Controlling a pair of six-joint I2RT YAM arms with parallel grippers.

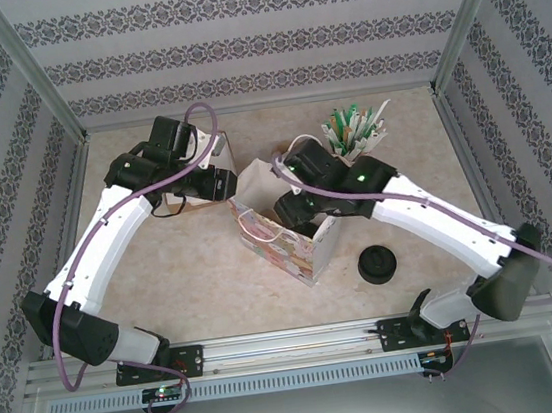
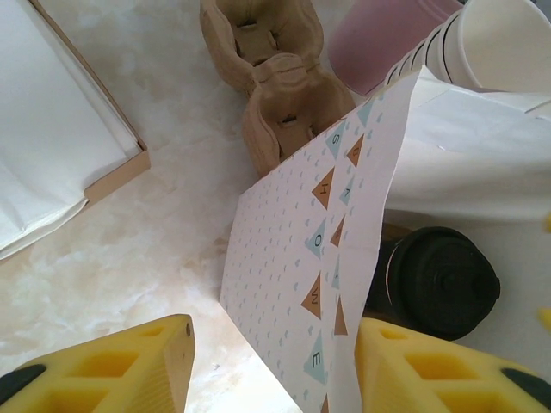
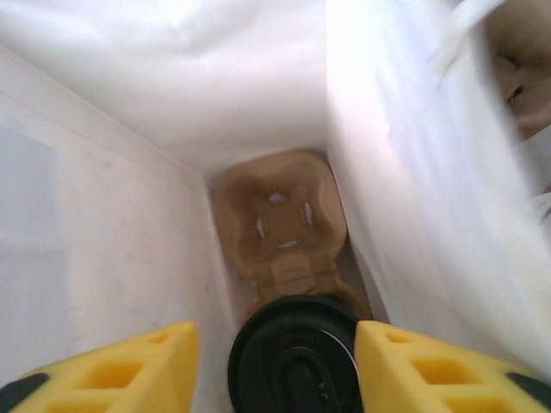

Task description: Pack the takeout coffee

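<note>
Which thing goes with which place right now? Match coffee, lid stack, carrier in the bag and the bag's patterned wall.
Things:
1 coffee
2 lid stack
3 carrier
4 patterned wall

Places:
A on the floor of the bag
B straddled by the left gripper
C on the table, right of the bag
D inside the bag, straddled by the right gripper

Pairs: 1-D, 2-C, 3-A, 4-B

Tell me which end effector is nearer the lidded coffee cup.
Right. The right end effector hangs inside the bag just above the lidded cup; the left end effector straddles the bag's wall.
</note>
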